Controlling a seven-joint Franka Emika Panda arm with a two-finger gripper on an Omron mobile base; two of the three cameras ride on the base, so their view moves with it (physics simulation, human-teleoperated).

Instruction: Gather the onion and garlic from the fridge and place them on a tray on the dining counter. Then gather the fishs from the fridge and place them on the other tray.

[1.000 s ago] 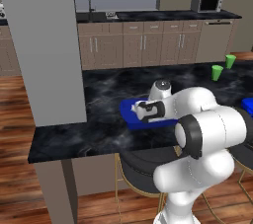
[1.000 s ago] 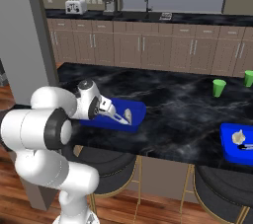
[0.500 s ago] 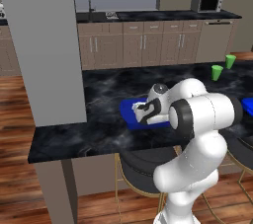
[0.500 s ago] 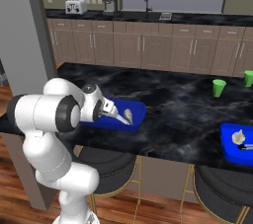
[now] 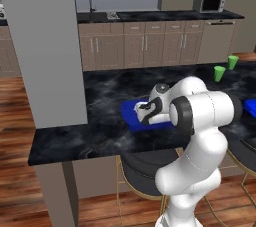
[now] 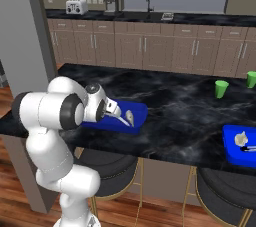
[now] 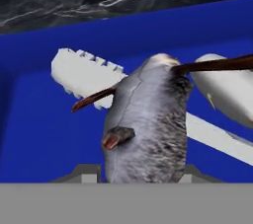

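The fish step is in hand: the two-finger gripper (image 7: 143,176) is clamped on a slender silver-grey fish (image 7: 146,124) low over the flat blue tray (image 6: 141,113) on the black marble-look dining counter (image 6: 185,116). Next it likely needs to open and lift clear. The hand view shows a pale fish (image 7: 225,92) beside it; the right base view adds the far blue tray (image 6: 235,148).

Bare dining counter (image 6: 180,116) between blue tray (image 6: 137,116) and green cups (image 6: 220,89)

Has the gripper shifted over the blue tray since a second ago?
No. In the left base view the gripper has stayed at almost the same spot over the blue tray, still holding the fish.
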